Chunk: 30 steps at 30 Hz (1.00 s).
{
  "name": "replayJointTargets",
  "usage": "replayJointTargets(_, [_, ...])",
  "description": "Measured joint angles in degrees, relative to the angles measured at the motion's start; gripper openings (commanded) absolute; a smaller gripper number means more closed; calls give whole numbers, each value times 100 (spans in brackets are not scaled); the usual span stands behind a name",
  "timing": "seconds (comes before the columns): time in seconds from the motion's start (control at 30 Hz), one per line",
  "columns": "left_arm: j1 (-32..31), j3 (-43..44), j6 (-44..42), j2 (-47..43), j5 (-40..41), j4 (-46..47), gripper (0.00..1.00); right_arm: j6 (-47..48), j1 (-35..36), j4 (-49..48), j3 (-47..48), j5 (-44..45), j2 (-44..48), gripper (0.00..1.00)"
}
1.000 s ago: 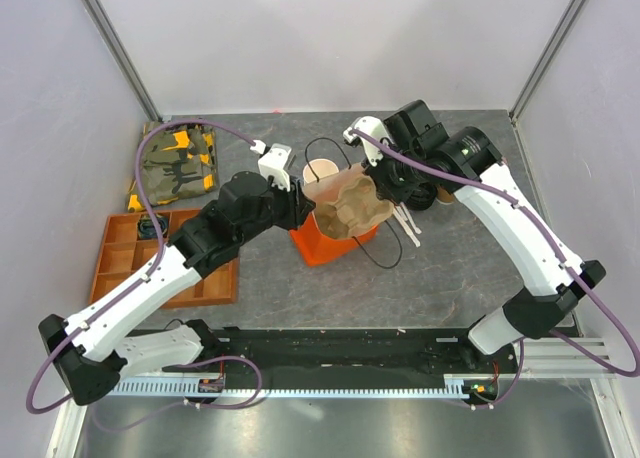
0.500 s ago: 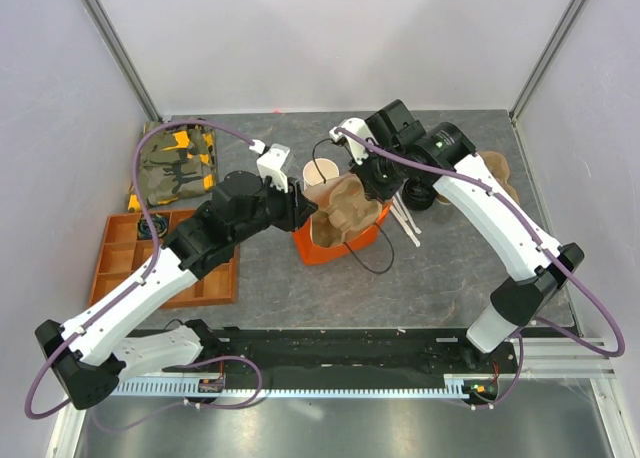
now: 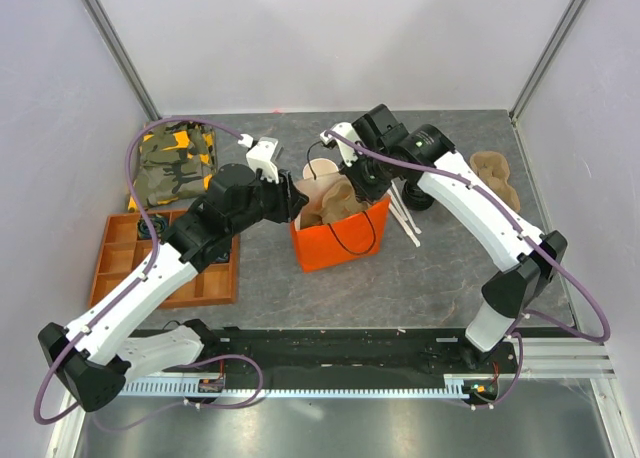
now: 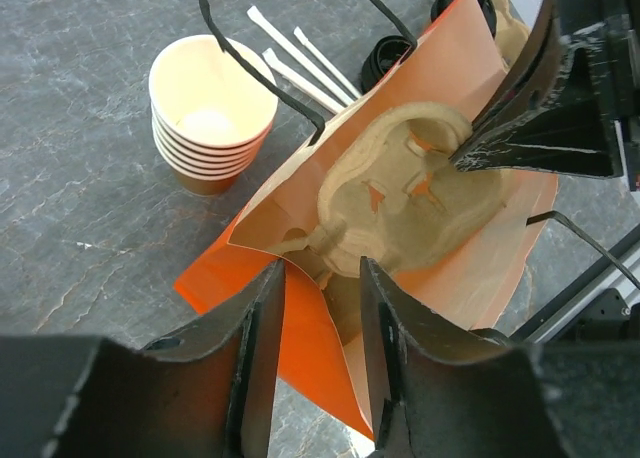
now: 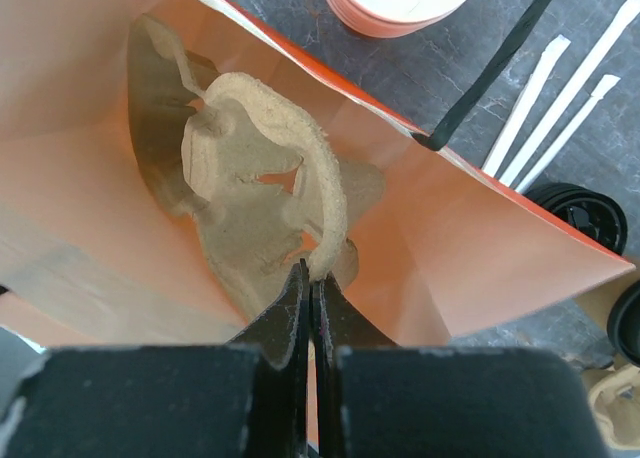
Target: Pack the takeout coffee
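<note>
Pinching rim of brown moulded-pulp cup carrier (image 5: 250,178) inside orange paper bag (image 3: 335,243): right gripper (image 5: 310,278), pressed together. Left gripper (image 4: 320,266) spread, straddling bag's edge. Cannot tell which round black plastic lid (image 5: 585,213) beside bag, near right gripper, tops tan paper coffee cup.

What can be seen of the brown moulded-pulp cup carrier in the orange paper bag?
The brown moulded-pulp cup carrier is rough, matte fibre pressed into rounded cup wells with small cut openings. No cups sit in it. It stands tilted inside the open orange paper bag, mostly below the bag's mouth and leaning against its inner walls. The right gripper has its jaws shut on the carrier's curved rim. The carrier's lower end is hidden in the bag.
</note>
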<state>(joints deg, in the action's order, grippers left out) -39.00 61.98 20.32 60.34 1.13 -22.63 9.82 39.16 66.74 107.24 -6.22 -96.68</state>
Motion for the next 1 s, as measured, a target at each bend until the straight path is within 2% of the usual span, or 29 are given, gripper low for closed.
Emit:
replayJointTargets(0.17, [4, -33, -2, -46, -26, -9, 44, -59, 0, -28, -20, -33, -103, 0])
replayJointTargets(0.4, [4, -269, -81, -310, -382, -50, 23, 197, 0, 13, -157, -315, -98, 0])
replayJointTargets(0.63, [-221, -463, -87, -560, -732, -48, 14, 933, 0, 116, -378, -446, -98, 0])
replayJointTargets(0.73, [-396, -511, -44, -608, -754, -31, 15, 1196, -7, 120, -404, -503, -90, 0])
replayJointTargets(0.87, [-487, -627, 52, -743, -798, -31, 21, 1639, -39, 107, -450, -616, -39, 0])
replayJointTargets(0.97, [-542, -717, 98, -883, -874, -85, 31, 2096, -79, 72, -603, -767, 118, 0])
replayJointTargets(1.0, [-555, -730, 109, -929, -863, -105, 38, 2253, -81, 55, -664, -822, 186, 0])
